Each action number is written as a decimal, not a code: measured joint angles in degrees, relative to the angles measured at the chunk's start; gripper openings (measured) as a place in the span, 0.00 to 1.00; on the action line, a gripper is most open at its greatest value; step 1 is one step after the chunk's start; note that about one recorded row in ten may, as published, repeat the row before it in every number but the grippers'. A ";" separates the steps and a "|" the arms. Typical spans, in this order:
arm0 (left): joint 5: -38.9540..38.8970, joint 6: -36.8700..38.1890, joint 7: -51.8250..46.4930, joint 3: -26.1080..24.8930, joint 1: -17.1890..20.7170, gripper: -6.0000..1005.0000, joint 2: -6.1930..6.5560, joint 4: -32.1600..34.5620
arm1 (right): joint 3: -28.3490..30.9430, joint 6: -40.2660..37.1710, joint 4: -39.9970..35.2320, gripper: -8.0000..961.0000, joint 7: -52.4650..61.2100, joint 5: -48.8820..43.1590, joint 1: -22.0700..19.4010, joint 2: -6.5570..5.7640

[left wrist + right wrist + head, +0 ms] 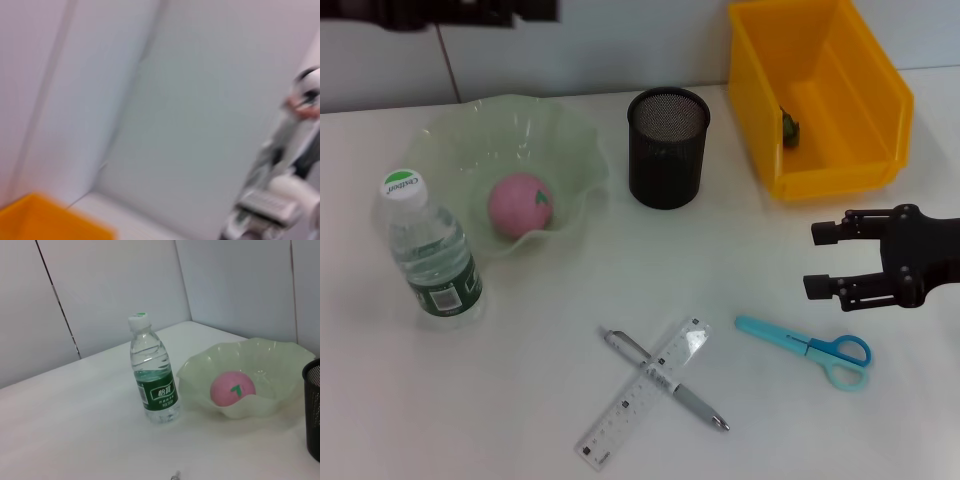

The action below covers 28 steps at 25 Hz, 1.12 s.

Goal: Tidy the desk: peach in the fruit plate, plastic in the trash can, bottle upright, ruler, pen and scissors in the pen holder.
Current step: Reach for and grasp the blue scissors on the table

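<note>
The pink peach (520, 205) (232, 389) lies in the pale green fruit plate (575, 150) (280, 357). Left of the plate the bottle (430, 255) (154, 380) stands upright with its cap on. The black mesh pen holder (667, 147) stands mid-table. In the yellow trash can (820, 170) lies a small green scrap (788, 128), apparently the plastic. The pen (698, 405) lies near the front edge with the clear ruler (620, 420) crossed under it. The blue scissors (810, 347) lie to their right. My right gripper (820, 260) hovers open just above the scissors, empty. My left gripper is only partly in view.
My left gripper (450, 10) sits at the top left edge of the head view. The left wrist view shows only the wall, a corner of the yellow bin (40, 220) and part of the robot's body (285, 200). The pen holder's rim (314, 405) edges the right wrist view.
</note>
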 joint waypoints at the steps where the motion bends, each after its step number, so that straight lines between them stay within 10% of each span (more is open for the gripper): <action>1: -2.54 -0.06 2.51 0.17 0.46 0.81 -0.59 -2.12 | 0.00 0.00 -0.02 0.82 0.02 0.00 0.01 -0.04; 11: -20.26 -1.04 33.99 19.15 6.13 0.81 -1.63 -27.02 | 0.00 -0.13 -0.02 0.82 0.01 0.00 0.06 -0.36; 28: -17.04 -13.87 53.93 32.34 15.92 0.81 -1.51 -34.85 | -0.04 -0.27 -0.81 0.82 0.66 0.00 0.40 -0.69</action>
